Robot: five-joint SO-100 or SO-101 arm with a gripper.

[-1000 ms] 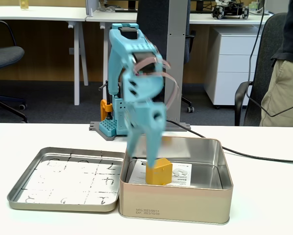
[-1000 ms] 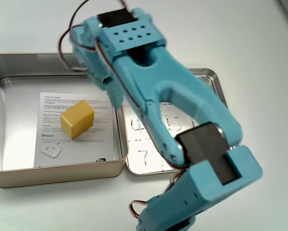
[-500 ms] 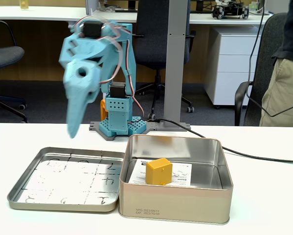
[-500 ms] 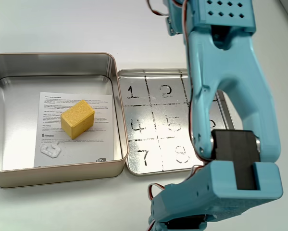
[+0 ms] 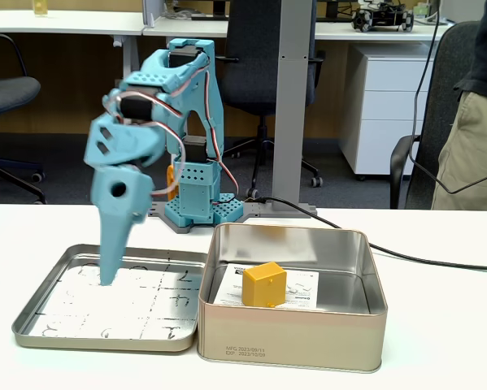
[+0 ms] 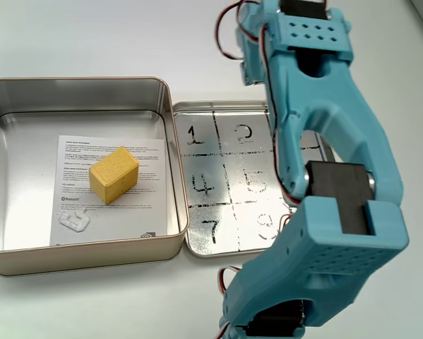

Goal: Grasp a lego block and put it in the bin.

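The yellow-orange lego block (image 5: 264, 284) (image 6: 114, 174) lies on the white paper label inside the bin (image 5: 292, 341) (image 6: 77, 99), the deep silver tin. Nothing holds the block. My gripper (image 5: 107, 276) hangs point-down over the shallow numbered tray (image 5: 32, 325) (image 6: 218, 191), well to the left of the bin in the front fixed view. Its fingers taper to one tip with no gap showing and nothing between them. In the top-down fixed view the blue arm (image 6: 324, 141) covers the tray's right side and hides the gripper.
The arm's base (image 5: 198, 203) stands behind the tray. A black cable (image 5: 438, 262) runs across the table behind the bin to the right. A person (image 5: 471, 146) stands at the far right. A small white piece (image 6: 75, 221) lies in the bin near the block.
The arm swung away from the bin and across to the shallow tray, then lowered its gripper tip toward it. The lego block stayed still inside the bin.
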